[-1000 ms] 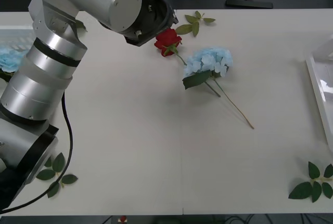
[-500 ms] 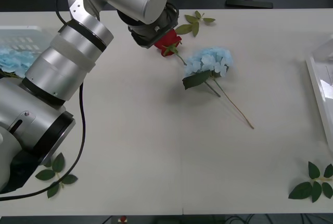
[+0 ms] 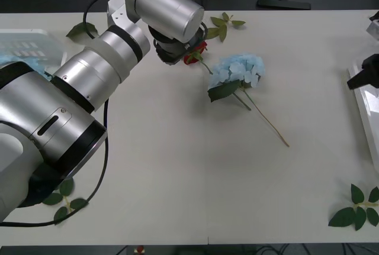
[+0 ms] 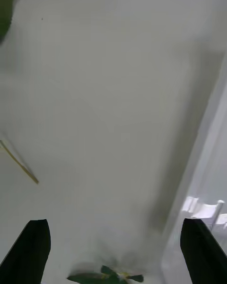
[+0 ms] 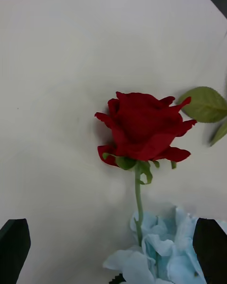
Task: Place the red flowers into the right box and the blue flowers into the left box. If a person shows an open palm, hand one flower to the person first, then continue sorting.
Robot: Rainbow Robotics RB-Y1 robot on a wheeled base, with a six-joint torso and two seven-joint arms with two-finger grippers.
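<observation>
A red flower (image 5: 142, 125) lies on the white table, bloom away from my left gripper (image 5: 112, 222), which hangs open just above its stem. In the front view the left wrist (image 3: 177, 36) covers most of that rose (image 3: 194, 55). A blue flower (image 3: 238, 68) lies beside it, its stem (image 3: 266, 122) pointing toward the near right; its petals (image 5: 156, 251) show between my left fingers. The left box (image 3: 32, 37) sits at the far left with a bit of blue in it. My right gripper (image 4: 116, 222) is open over bare table next to the right box (image 3: 362, 98) rim (image 4: 208, 137).
Loose green leaf sprigs lie at the far edge (image 3: 222, 24), by the left arm (image 3: 80, 29), at the near right corner (image 3: 358, 207) and near left (image 3: 62, 196). Bare tabletop (image 3: 177, 166) spreads across the middle and front.
My left arm has swung right and lowered over the red rose, now hiding most of it. My right gripper has come into the front view at the right edge.
</observation>
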